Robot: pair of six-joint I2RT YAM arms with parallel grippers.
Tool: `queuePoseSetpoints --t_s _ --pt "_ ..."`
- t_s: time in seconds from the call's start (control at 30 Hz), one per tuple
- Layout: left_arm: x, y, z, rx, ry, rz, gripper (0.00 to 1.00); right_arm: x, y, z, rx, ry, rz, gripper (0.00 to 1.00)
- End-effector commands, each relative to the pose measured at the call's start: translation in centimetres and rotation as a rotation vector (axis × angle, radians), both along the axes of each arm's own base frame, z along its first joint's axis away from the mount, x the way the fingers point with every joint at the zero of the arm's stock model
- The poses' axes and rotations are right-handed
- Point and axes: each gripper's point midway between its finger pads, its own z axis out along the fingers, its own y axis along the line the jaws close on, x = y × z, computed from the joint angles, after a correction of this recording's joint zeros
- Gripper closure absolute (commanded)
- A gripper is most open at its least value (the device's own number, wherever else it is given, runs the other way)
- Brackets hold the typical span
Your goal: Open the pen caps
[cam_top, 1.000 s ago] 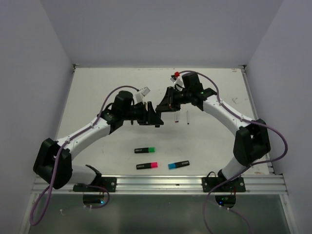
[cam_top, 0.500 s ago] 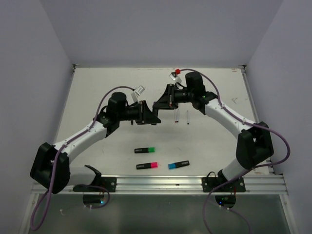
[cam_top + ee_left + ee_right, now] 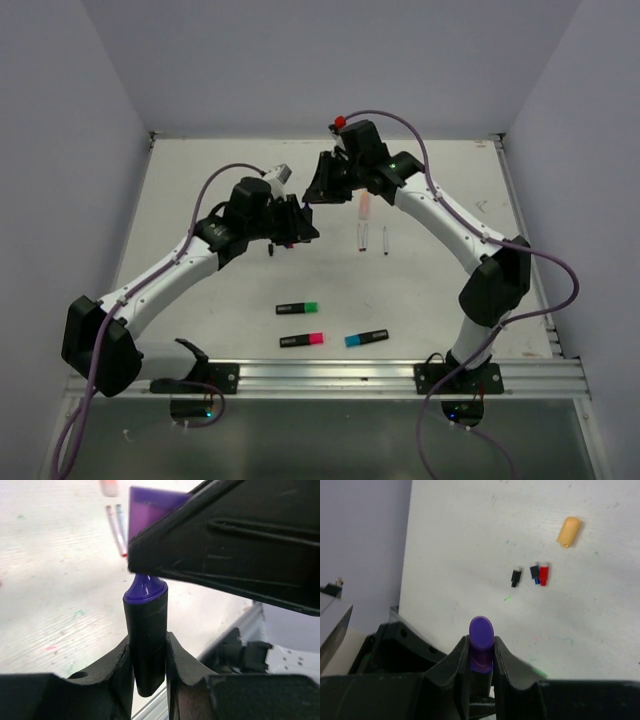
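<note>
— Purple cap: pinched in the right gripper, its jaws narrow, held up off the table.
— And the rest of it?
— Only the left wrist view tells. The left gripper clamps the black barrel (purple tip bare) just under the cap.
— Top view?
— It alone shows the green cap, pink cap and blue cap, all fitted, lying near the front edge.
</note>
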Motion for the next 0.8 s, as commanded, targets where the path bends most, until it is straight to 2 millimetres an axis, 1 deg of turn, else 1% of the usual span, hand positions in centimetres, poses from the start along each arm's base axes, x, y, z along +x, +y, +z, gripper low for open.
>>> queuePoseSetpoints --t_s 0.0,0.03,0.07,0.1,0.17,0.2,0.27,0.3,0.33,0.37,0.4,0.43,0.47,0.5,0.53,0.57,0.63,0.67,0.7,0.73,0.77 --pt "1.3 3.2 -2.1 0.193 0.007 0.182 1.0 0.3 -2.7 -3.8 -0.273 0.046 -0.122 1.0" --pt "1.0 3.4 -2.2 0.208 0.011 0.199 1.0 0.3 -2.6 -3.9 -0.286 0.046 -0.128 1.0" --pt "1.0 3.6 -2.4 0.216 0.011 0.212 1.0 0.5 -2.1 -3.5 -0.269 0.035 -0.125 1.0" --pt "1.0 3.5 -2.3 0.206 0.003 0.203 1.0 0.4 -1.5 -3.8 -0.25 0.049 -0.103 1.0" --pt "0.7 3.7 -2.8 0.225 0.011 0.197 1.0 0.9 -0.9 -3.5 -0.231 0.04 -0.096 1.0" --pt "0.6 3.8 -2.9 0.236 0.012 0.193 1.0 1.1 -0.4 -4.0 -0.227 0.048 -0.082 1.0" --pt "0.4 4.9 -3.5 0.287 0.023 0.213 1.0 1.9 -0.1 -3.8 -0.222 0.033 -0.076 1.0" --pt "0.2 5.8 -3.9 0.328 0.035 0.235 1.0 2.5 -0.1 -5.2 -0.239 0.051 -0.076 1.0" --pt "0.1 6.5 -4.1 0.358 0.041 0.257 1.0 2.8 0.0 -5.6 -0.237 0.063 -0.073 1.0" --pt "0.6 7.6 -3.8 0.397 0.028 0.307 1.0 3.3 0.2 -6.0 -0.234 0.069 -0.074 1.0" --pt "0.1 8.6 -4.2 0.439 0.049 0.326 1.0 3.9 -0.1 -6.5 -0.238 0.077 -0.084 1.0" --pt "0.2 9.1 -4.0 0.453 0.046 0.347 1.0 4.5 0.0 -7.9 -0.253 0.096 -0.086 1.0" --pt "0.3 9.8 -3.9 0.472 0.037 0.37 1.0 4.9 0.2 -8.2 -0.254 0.095 -0.086 1.0" --pt "0.3 10.2 -3.6 0.471 0.03 0.382 1.0 5.3 0.2 -8.6 -0.258 0.106 -0.087 1.0" --pt "0.4 10.2 -3.5 0.466 0.021 0.379 1.0 5.5 0.3 -10.4 -0.281 0.137 -0.077 1.0" --pt "0.4 10.2 -3.2 0.457 0.007 0.37 1.0 5.8 0.8 -10.3 -0.265 0.134 -0.063 1.0" --pt "0.5 10.3 -3.0 0.447 -0.005 0.375 1.0 6.3 1.4 -11.0 -0.262 0.129 -0.039 1.0" --pt "0.5 10.4 -3.0 0.449 -0.009 0.373 1.0 6.5 2.2 -11.8 -0.244 0.144 -0.005 1.0" --pt "0.5 10.5 -2.9 0.449 -0.014 0.378 1.0 6.6 2.6 -12.2 -0.236 0.154 0.008 1.0" --pt "0.5 10.6 -3.0 0.453 -0.013 0.381 1.0 6.8 3.1 -11.8 -0.223 0.149 0.021 1.0" --pt "0.5 10.8 -3.1 0.46 -0.014 0.388 1.0 6.9 3.4 -13.4 -0.23 0.18 0.028 1.0"
